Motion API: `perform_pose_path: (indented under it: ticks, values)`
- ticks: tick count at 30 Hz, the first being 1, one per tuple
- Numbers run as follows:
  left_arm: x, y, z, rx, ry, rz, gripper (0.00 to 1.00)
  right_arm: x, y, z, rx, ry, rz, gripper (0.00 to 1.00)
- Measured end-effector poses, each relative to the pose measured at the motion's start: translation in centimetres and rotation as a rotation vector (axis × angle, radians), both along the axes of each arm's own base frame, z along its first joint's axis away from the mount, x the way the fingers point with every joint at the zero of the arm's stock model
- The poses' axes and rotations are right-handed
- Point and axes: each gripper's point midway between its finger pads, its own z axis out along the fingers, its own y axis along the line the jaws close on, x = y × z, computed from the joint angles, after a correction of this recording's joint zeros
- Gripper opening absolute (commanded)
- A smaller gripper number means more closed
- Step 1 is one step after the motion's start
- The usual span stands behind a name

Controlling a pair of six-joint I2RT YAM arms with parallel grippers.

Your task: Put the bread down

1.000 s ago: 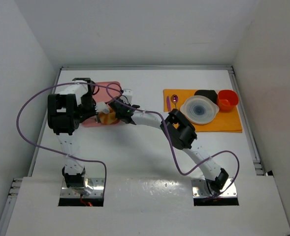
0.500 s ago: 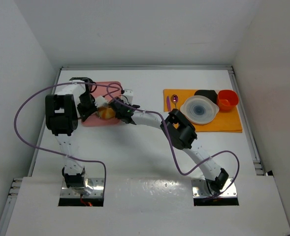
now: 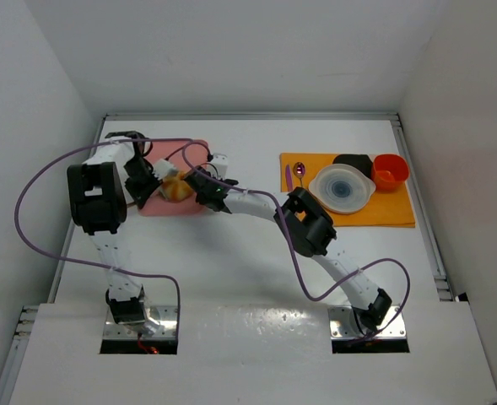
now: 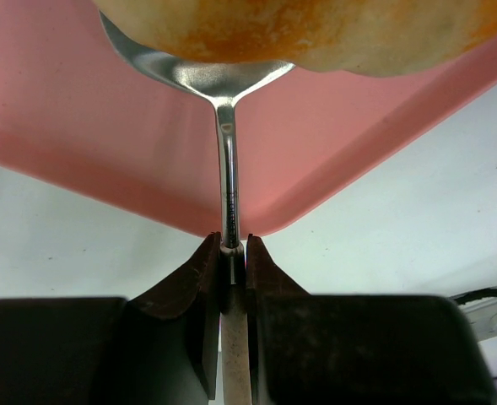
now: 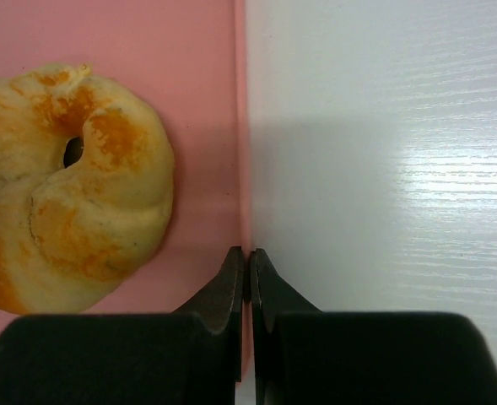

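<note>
Left end effector (image 4: 233,245) with spoon (image 4: 224,169), right end effector (image 5: 248,253) on tray (image 5: 189,67) rim flank bread (image 5: 71,186); table (image 3: 231,270) centre open.

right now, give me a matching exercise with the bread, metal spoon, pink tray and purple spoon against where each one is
Things:
1. bread
2. metal spoon
3. pink tray
4. purple spoon

Places or states:
a. lying on the orange mat
b. handle clamped in the left gripper
c. against the metal spoon's bowl, over the pink tray
d. edge pinched by the right gripper

Pairs: 1-c, 2-b, 3-d, 4-a
</note>
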Motion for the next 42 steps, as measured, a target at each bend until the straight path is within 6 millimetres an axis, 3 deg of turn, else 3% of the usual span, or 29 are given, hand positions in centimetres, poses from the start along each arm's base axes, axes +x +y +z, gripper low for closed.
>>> perform_pose_path:
  ticks: [17, 24, 30, 34, 37, 42]
  values:
    - [1.5, 0.0, 0.5, -0.106, -0.054, 0.1, 0.0, 0.5, 1.3, 0.0, 0.022, -0.021, 0.022, 0.0]
    - [2.2, -0.5, 1.1, -0.163, -0.079, 0.111, 0.0, 0.8, 1.7, 0.1, 0.057, -0.062, 0.052, 0.31]
    - [3.0, -0.7, 1.7, -0.192, -0.109, 0.121, 0.0, 0.4, 1.2, 0.3, 0.06, -0.072, 0.06, 0.34]
    - [2.8, -1.0, 2.1, -0.206, -0.098, 0.132, 0.0, -0.1, -0.1, 0.7, 0.026, -0.079, 0.083, 0.43]
    - [3.6, -1.2, 4.1, -0.222, -0.122, 0.137, 0.0, -0.4, -1.4, 2.1, -0.006, -0.109, 0.117, 0.5]
    - [6.1, -2.0, 7.5, -0.227, -0.216, 0.133, 0.0, -1.4, -5.2, 8.2, 0.004, -0.202, 0.16, 0.57]
